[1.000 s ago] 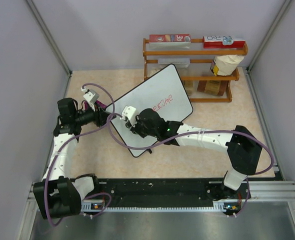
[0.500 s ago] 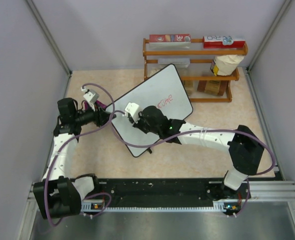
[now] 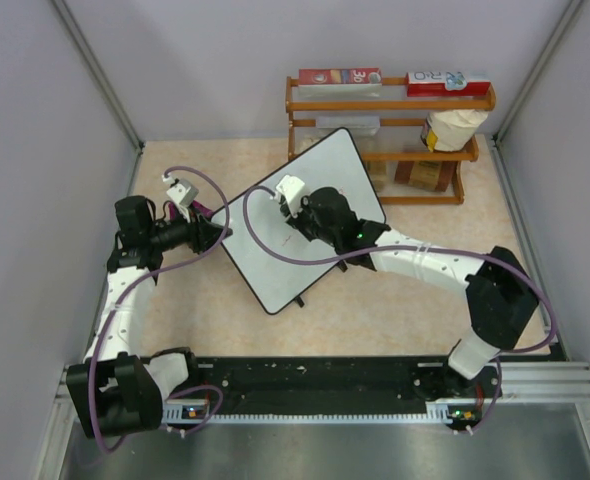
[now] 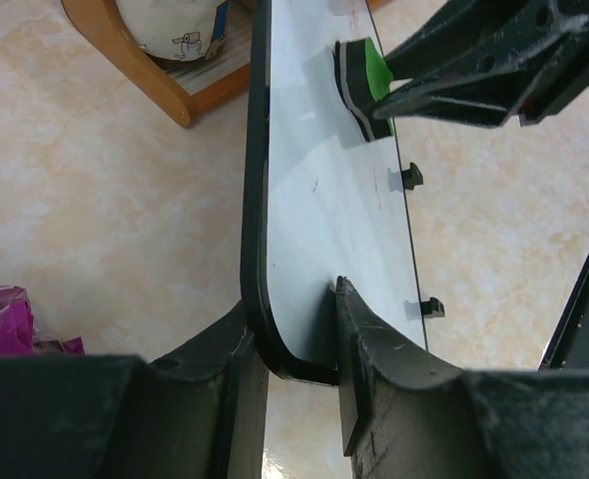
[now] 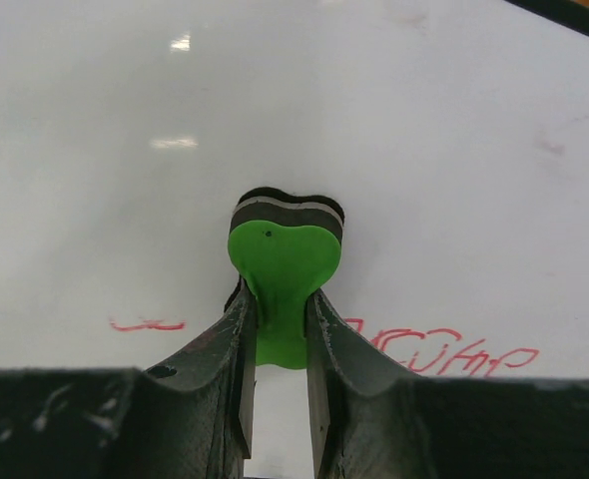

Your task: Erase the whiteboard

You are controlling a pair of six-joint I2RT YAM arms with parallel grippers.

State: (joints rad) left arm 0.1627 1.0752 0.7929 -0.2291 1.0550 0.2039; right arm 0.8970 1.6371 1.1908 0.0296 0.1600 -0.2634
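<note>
The whiteboard (image 3: 265, 255) lies tilted across the middle of the table, one corner toward the rack. My left gripper (image 3: 218, 233) is shut on its left edge; in the left wrist view the jaws (image 4: 294, 329) clamp the black frame of the whiteboard (image 4: 314, 200). My right gripper (image 3: 315, 215) is shut on a green-handled eraser (image 5: 283, 249), whose pad presses on the whiteboard (image 5: 324, 100). Red handwriting (image 5: 444, 349) and a short red stroke (image 5: 147, 324) show just behind the eraser. The eraser (image 4: 359, 85) also shows in the left wrist view. In the top view the writing is hidden under the right gripper.
A wooden shelf rack (image 3: 390, 105) with boxes and a jar stands at the back right, touching or close behind the board's far corner. A purple packet (image 4: 0, 319) lies on the table left of the board. Grey walls enclose the table on three sides.
My right gripper has slid the eraser up the board toward the far corner, over where the red writing showed. The left gripper and the board have stayed still.
</note>
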